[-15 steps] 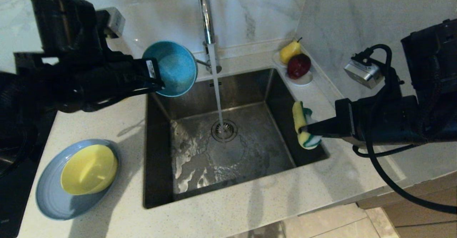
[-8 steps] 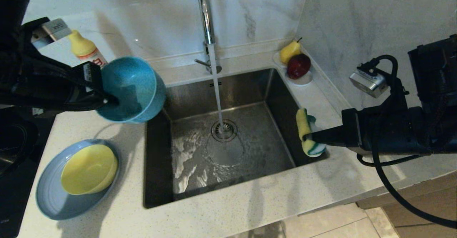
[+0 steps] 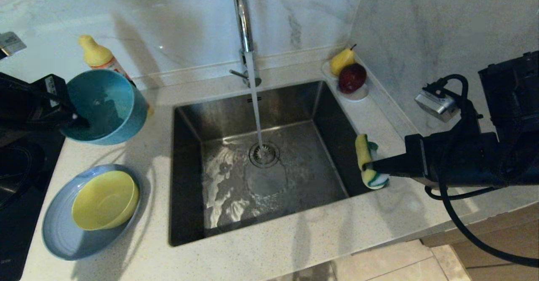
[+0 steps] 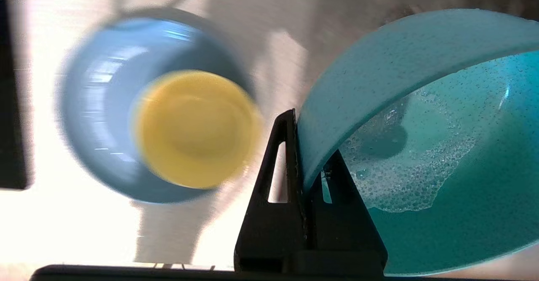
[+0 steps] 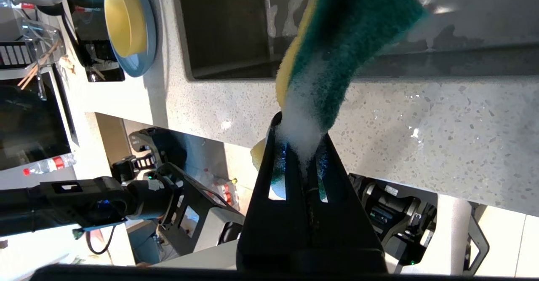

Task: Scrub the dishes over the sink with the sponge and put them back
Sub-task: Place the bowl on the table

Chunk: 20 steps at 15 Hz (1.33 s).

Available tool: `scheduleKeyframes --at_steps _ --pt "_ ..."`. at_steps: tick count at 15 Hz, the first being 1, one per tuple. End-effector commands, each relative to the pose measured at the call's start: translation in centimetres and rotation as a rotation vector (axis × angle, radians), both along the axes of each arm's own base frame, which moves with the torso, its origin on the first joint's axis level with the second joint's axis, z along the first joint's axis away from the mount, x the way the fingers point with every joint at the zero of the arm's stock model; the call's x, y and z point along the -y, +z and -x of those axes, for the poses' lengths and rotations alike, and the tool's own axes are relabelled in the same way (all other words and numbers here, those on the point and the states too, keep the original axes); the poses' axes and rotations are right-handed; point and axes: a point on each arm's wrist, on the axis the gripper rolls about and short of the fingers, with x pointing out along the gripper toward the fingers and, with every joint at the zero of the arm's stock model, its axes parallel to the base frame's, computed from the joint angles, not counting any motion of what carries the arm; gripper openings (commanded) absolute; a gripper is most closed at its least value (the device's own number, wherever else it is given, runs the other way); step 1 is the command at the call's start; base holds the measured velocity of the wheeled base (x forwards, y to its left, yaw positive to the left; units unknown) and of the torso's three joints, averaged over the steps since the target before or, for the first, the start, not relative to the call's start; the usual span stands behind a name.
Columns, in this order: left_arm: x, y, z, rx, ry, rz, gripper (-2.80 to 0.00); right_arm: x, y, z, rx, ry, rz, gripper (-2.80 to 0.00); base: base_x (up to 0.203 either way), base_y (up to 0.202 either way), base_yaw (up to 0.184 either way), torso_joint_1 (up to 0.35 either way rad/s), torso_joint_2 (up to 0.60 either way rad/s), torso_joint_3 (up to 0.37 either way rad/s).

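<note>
My left gripper (image 3: 75,117) is shut on the rim of the teal-blue bowl (image 3: 105,106), holding it mouth-up above the counter left of the sink (image 3: 198,116). Suds lie inside the teal-blue bowl (image 4: 421,163), with one finger inside its wall and one outside at my left gripper (image 4: 300,146). The yellow bowl (image 3: 104,199) sits in the grey-blue plate (image 3: 57,234) at the front left. My right gripper (image 3: 367,166) is shut on the foamy yellow-and-green sponge (image 3: 365,159) over the sink's right edge. The sponge (image 5: 337,49) sticks out past my right gripper (image 5: 300,131).
Water runs from the chrome tap (image 3: 243,24) onto the drain strainer (image 3: 264,153). A yellow soap bottle (image 3: 99,57) stands behind the teal bowl. A white saucer (image 3: 357,93) with a pear and a red fruit sits at the back right corner.
My left gripper has carried the teal bowl leftward from over the sink's back left corner to above the counter, turning its mouth upward. My right gripper with the sponge has drifted slightly right and down.
</note>
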Motion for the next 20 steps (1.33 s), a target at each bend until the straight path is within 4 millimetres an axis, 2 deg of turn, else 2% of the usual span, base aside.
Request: scheduleKeyframes --at_steps 1,4,6,10,13,15,17,20 --pt "-2.5 -0.2 0.1 -0.01 0.117 -0.001 -2.8 0.1 -0.2 -0.2 -0.013 -0.004 -0.002 -2.8 0.0 0.0 0.0 0.0 0.0 0.0" --pt "-6.0 -0.9 0.1 -0.037 0.279 0.015 -2.8 0.1 -0.3 -0.2 -0.019 -0.004 0.0 -2.8 0.0 0.0 0.0 0.0 0.0 0.0" --pt "-9.2 -1.7 0.0 -0.065 0.43 0.057 -2.8 0.1 -0.3 -0.2 -0.02 -0.005 0.002 -2.8 0.0 0.0 0.0 0.0 0.0 0.0" --pt "-15.5 -5.6 -2.0 -0.11 0.671 0.159 -2.8 0.0 -0.6 -0.4 -0.027 0.0 0.011 -2.8 0.0 0.0 0.0 0.0 0.0 0.0" --pt "-19.0 -8.5 -3.4 -0.112 0.755 0.191 -2.8 -0.1 -0.7 -0.6 -0.031 0.002 0.012 -2.8 0.0 0.0 0.0 0.0 0.0 0.0" --pt "-21.3 -9.8 -3.6 -0.115 0.814 0.216 -2.8 -0.1 -0.8 -0.5 -0.033 0.006 0.011 -2.8 0.0 0.0 0.0 0.0 0.0 0.0" --pt "-22.6 -10.8 -3.5 -0.106 0.88 0.29 -2.8 -0.1 -1.2 -0.6 -0.042 0.006 0.016 -2.8 0.0 0.0 0.0 0.0 0.0 0.0" --pt "-23.9 -10.8 -3.1 -0.07 0.886 0.342 -2.8 -0.1 -1.1 -0.6 -0.032 0.011 0.021 -2.8 0.0 0.0 0.0 0.0 0.0 0.0"
